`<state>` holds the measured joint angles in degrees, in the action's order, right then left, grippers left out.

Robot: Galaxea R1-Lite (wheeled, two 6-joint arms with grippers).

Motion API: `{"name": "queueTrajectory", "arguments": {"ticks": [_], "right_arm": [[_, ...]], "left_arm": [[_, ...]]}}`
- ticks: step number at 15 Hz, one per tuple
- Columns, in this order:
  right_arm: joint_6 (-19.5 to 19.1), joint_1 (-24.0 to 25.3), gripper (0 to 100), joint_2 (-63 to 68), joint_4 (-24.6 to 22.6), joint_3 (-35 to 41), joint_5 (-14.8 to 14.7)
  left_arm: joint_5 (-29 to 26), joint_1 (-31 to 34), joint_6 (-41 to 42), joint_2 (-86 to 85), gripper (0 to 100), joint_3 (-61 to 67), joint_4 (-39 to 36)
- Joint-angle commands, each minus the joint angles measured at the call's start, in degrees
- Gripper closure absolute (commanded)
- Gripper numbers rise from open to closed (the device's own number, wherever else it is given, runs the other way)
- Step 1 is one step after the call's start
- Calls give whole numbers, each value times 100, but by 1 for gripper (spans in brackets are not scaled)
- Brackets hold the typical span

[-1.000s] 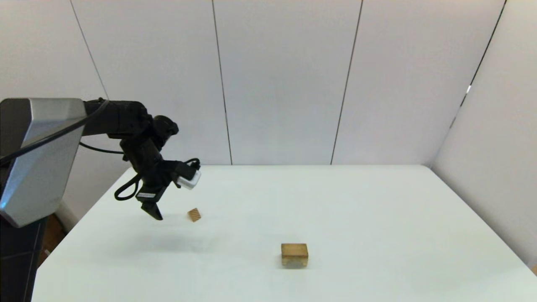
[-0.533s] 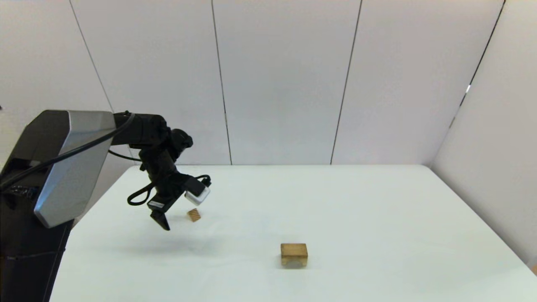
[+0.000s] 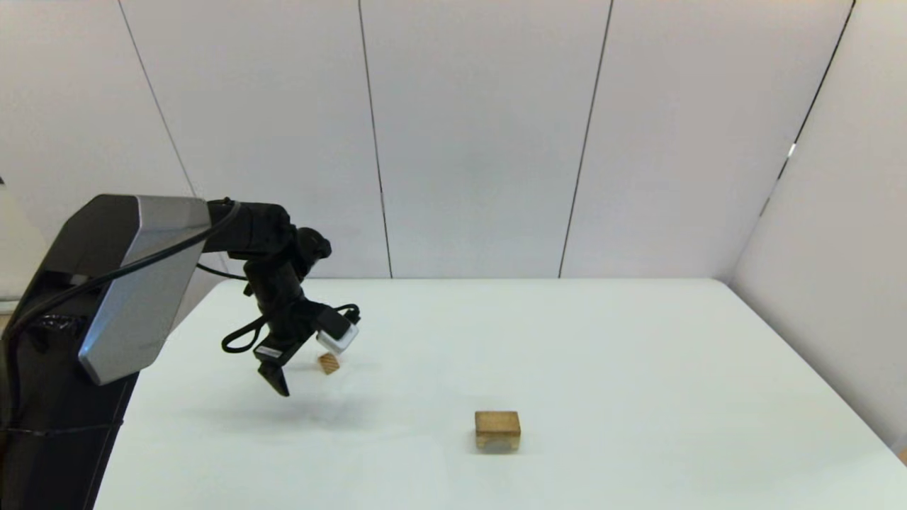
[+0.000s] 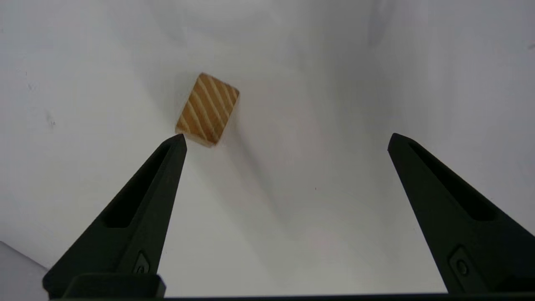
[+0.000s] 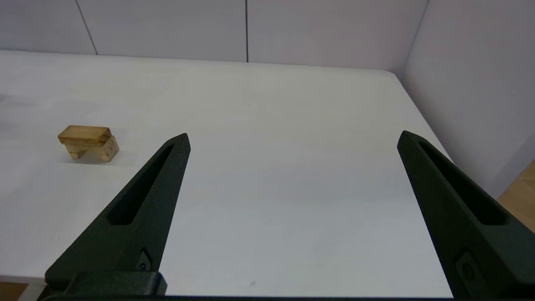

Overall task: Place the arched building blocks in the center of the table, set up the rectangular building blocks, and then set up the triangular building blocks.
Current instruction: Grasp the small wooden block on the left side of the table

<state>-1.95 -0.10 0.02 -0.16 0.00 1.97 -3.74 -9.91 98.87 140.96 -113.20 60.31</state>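
- Lying on the white worktop (image 3: 602,340) toward its left side, the triangular building block (image 4: 207,110) was a small wooden piece with pale diagonal stripes across its honey-coloured upper face; its corners looked rounded.
- In the head view this wedge (image 3: 328,364) sat apart from the other blocks, well to the left of them and farther back.
- The left claw (image 4: 286,140) hung above the worktop with its two black fingers spread wide; in the left wrist view one fingertip (image 4: 177,144) appeared just beside the wedge's near edge, and the wedge lay off to that side rather than midway between the fingers.
- Near the middle of the worktop, the darker flat rectangular building block (image 5: 85,134) rested on top of the paler arched building block (image 5: 95,152), whose curved cut-out faced down.
- The right claw (image 5: 292,140) was also spread open, well away from that stack and holding nothing.
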Motion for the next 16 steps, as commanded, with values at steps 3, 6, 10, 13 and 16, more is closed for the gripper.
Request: {"name": "queueTrajectory", "arguments": {"ticks": [3,6,10,13,16], "right_arm": [[2,1,0,-2,-2,0,5],[-7,1,0,-2,-2,9,5],[-7,1,0,-2,-2,9,5],[-7,1,0,-2,-2,0,5],[-7,1,0,-2,-2,9,5]], "left_arm": [[-21,-11,36,151,0,0,-239],[-21,-11,36,274,0,0,-713],[-21,-11,27,353,0,-88,-942],[-30,-2,27,362,0,-88,-968],[-12,16,1,441,0,-88,-968]]}}
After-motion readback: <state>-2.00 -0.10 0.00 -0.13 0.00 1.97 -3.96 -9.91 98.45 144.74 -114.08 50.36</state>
